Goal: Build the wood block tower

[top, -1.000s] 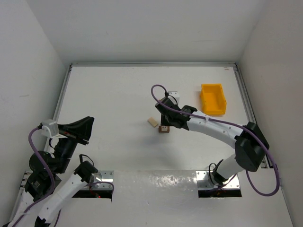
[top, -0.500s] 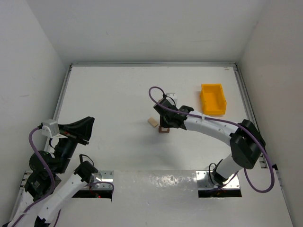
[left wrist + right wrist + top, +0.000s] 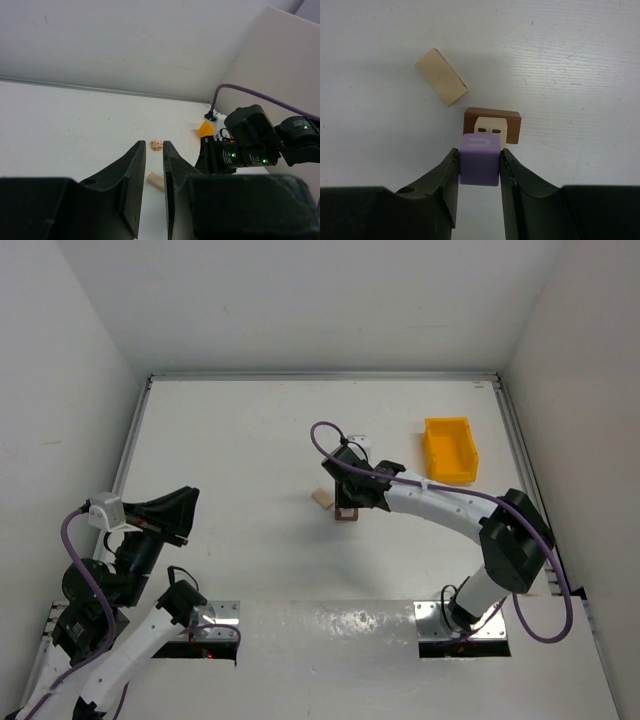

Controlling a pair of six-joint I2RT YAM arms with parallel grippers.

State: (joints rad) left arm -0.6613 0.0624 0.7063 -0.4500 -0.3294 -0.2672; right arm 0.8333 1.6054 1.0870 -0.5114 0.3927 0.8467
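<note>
Right gripper (image 3: 479, 152), low centre of its wrist view, is clamped on a purple block (image 3: 480, 167), one finger pressed to each side face, the jaws about a block's width apart. Left gripper (image 3: 154, 150) is held raised at the lower left of the overhead view, well apart from the work; its jaws show a narrow slit with nothing between them. White table (image 3: 580, 55) fills the floor of the cell. Yellow bin (image 3: 448, 450) sits at the upper right of the overhead view, apart from the blocks. The wood block tower stands near the middle of the table, under the right gripper: a dark brown block (image 3: 514, 125) lies flat as the base, and a light tan cube (image 3: 490, 129) with two small dark slots lies on top of it. The purple block overlaps the cube's lower edge in the wrist view; whether the two touch cannot be told. A loose tan block (image 3: 441, 76) lies flat and skewed just up and left of the brown base, not touching it. In the left wrist view a small pinkish piece (image 3: 157, 145) lies farther off on the table, too small to make out.
</note>
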